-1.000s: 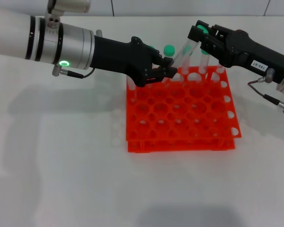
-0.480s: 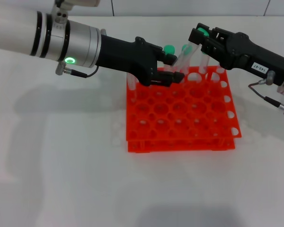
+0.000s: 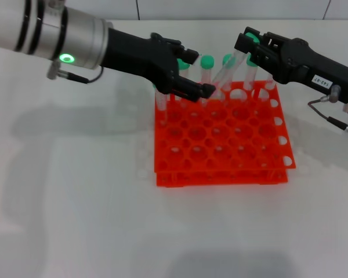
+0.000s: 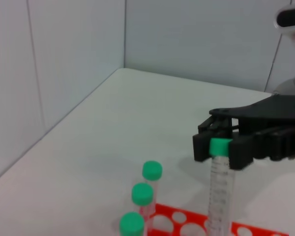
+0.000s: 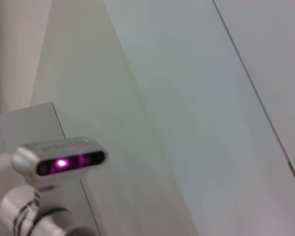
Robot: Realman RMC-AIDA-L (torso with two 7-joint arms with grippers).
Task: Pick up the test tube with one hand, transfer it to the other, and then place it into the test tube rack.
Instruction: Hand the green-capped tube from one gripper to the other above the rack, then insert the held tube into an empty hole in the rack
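White table: test tube point(image 4: 220, 184) (capped) between right fingers point(image 4: 236, 153).

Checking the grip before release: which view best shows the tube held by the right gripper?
The left wrist view: the right gripper clamps the test tube at its green cap. The head view shows it partly hidden; the right wrist view shows none of it.
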